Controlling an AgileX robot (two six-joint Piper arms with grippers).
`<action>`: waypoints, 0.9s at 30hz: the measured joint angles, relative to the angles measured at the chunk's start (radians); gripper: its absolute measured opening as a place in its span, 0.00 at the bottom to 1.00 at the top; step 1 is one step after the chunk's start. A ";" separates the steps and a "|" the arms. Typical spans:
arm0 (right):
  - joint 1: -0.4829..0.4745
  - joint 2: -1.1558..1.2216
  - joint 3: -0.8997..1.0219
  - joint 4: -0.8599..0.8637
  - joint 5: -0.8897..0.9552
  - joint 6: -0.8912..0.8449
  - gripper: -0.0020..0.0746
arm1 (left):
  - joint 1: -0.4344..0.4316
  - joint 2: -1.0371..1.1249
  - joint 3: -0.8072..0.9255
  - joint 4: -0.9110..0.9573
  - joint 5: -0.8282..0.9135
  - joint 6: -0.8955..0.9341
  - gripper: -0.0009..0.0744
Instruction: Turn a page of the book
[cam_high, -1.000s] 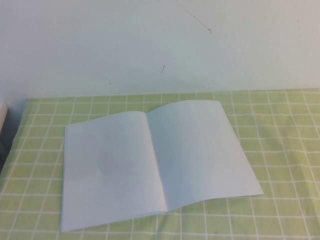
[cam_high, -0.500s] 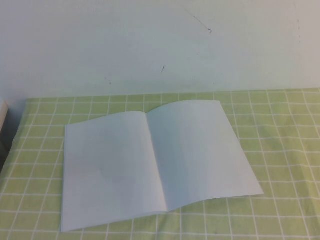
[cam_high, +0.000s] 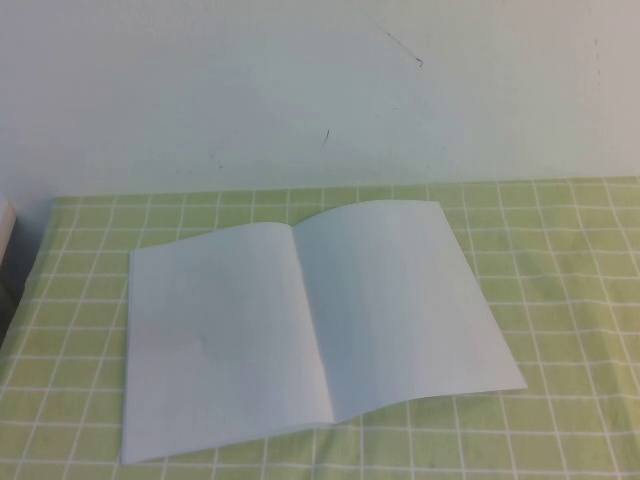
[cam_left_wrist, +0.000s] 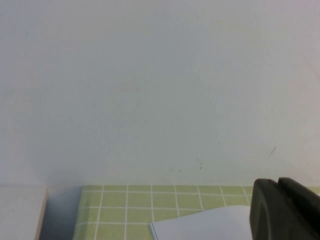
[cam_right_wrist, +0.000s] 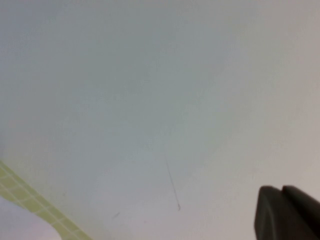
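The book lies open and flat on the green checked cloth, spine running toward me. Both facing pages are blank white. The right-hand page arches up slightly near the spine and along its far edge. Neither arm shows in the high view. In the left wrist view my left gripper hangs in the air with its dark fingers together and nothing between them, above and beside a corner of the book. My right gripper is shut, empty, and faces the wall.
The green checked tablecloth covers the table up to a plain white wall. A pale beige object stands at the table's left edge, also seen as a beige surface in the left wrist view.
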 joint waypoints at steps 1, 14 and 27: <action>0.000 -0.005 0.027 0.011 -0.020 0.000 0.02 | 0.000 0.000 0.000 0.000 0.000 0.000 0.01; -0.050 -0.192 0.410 -0.922 -0.243 1.058 0.02 | 0.000 0.000 0.000 0.000 0.004 0.000 0.01; -0.265 -0.325 0.539 -1.327 0.092 1.513 0.02 | 0.000 0.000 0.000 0.000 0.009 0.000 0.01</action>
